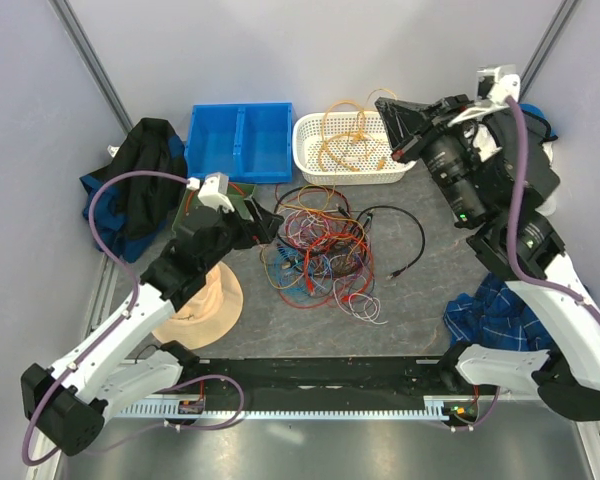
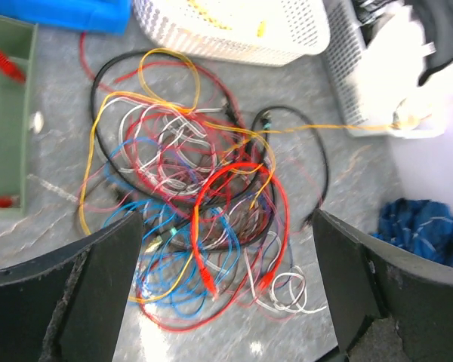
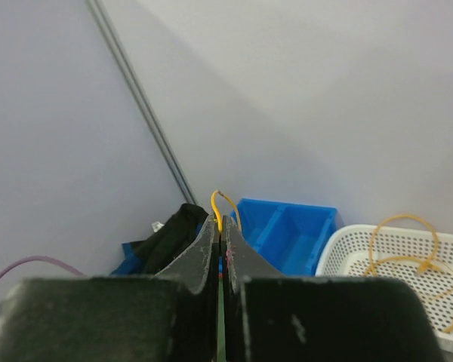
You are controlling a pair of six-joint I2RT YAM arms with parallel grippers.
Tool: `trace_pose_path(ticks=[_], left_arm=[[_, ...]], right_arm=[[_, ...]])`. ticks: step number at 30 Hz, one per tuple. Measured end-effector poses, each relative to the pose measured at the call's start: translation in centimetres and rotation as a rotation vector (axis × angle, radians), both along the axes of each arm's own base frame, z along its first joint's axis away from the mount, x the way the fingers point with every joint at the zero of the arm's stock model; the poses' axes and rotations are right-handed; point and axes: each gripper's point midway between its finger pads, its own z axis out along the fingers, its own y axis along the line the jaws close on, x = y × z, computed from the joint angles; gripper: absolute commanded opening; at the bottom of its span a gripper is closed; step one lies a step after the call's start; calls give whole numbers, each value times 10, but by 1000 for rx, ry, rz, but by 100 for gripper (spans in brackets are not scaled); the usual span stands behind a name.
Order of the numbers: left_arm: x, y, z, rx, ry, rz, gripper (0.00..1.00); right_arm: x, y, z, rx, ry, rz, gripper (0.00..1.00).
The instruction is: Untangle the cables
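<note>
Top external view: the cables [image 1: 320, 250] lie in one loose tangle of red, blue, white, black and orange-yellow strands on the middle of the grey table [image 1: 420, 300].
Tangle, left wrist view: a red loop [image 2: 241, 204] lies on top, blue strands spread at its near left, and a black cable [image 2: 317, 151] curves round the right side.
Basket cables: orange-yellow coils [image 1: 345, 140] lie inside the white basket [image 1: 310, 165], just behind the tangle.
Right gripper [image 1: 382, 101]: up over the basket's far right corner; its fingers [image 3: 204, 249] are pressed together, pinching an orange-yellow cable [image 3: 215, 202] that loops out past the tips.
Left gripper [image 1: 265, 225]: just left of the tangle; its fingers [image 2: 98, 286] are spread wide, with the pile showing between them from above.
Blue bin [image 1: 240, 140]: two compartments, just left of the basket.
Green tray [image 2: 7, 113]: left of the tangle, with a red cable end [image 2: 4, 64] in it.
Edges: a tan hat [image 1: 205, 305] near left, black clothing [image 1: 145, 170] far left, blue checked cloth [image 1: 490, 315] near right.
</note>
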Motion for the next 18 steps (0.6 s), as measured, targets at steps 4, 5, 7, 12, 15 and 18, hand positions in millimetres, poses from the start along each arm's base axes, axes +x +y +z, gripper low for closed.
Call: trace_pose_path(ticks=[4,5,7,12,15,18], left_arm=[[-4,-8,0,-96,-130,-49,100],[-5,-11,-2,-114,-155,-68,100],[-7,-19,-6,-145,-211,-106,100],[-4,-54,4,-169,-348,-219,100],[2,-70,8,-163,-438,-249,100],[12,-76,0,-148,-486,-242,99]], right_arm=[[18,7,-19,-51,61,-40,0],[21,10,-22,-61,71,-40,0],[25,14,-23,-70,85,-37,0],[22,17,-13,-41,90,-13,0],[14,18,-1,-5,87,27,0],[4,20,8,25,91,75,0]])
